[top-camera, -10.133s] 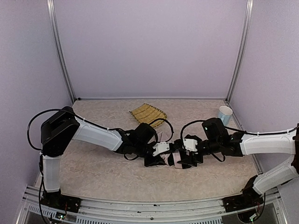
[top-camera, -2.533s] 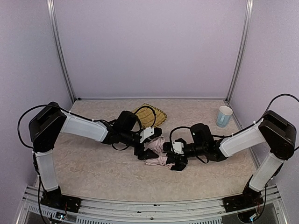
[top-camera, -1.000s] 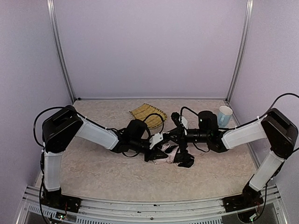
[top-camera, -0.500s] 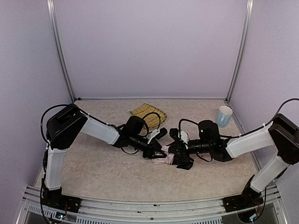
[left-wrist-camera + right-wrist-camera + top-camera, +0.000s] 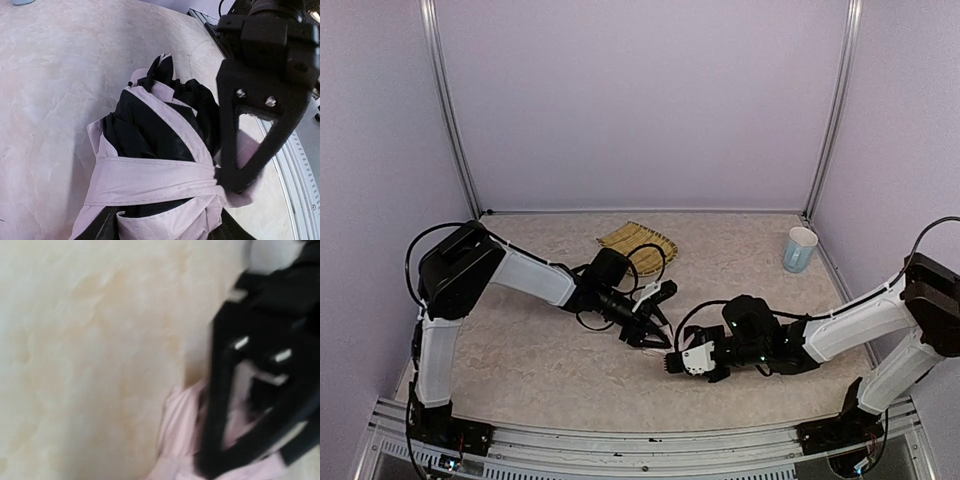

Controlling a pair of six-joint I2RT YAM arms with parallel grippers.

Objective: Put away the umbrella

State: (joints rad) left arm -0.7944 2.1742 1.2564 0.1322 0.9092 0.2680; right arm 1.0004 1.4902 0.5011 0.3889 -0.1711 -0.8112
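The folded umbrella fills the left wrist view: black folds bound by a pale pink strap, lying on the tabletop. My left gripper hovers just over it with its jaws apart, nothing clamped. My right gripper is shut on the umbrella's pink fabric; its black finger pinches that cloth in the right wrist view. The right wrist view is blurred and shows pink cloth beside a black finger. From above, the umbrella is mostly hidden under the two gripper heads.
A woven bamboo tray lies at the back, just behind the left forearm. A pale blue cup stands at the back right by the corner post. Lilac walls close three sides; a metal rail runs along the near edge.
My left gripper has opened and let go of the umbrella. My right gripper, still shut on it, has swung down toward the near edge and to the left.
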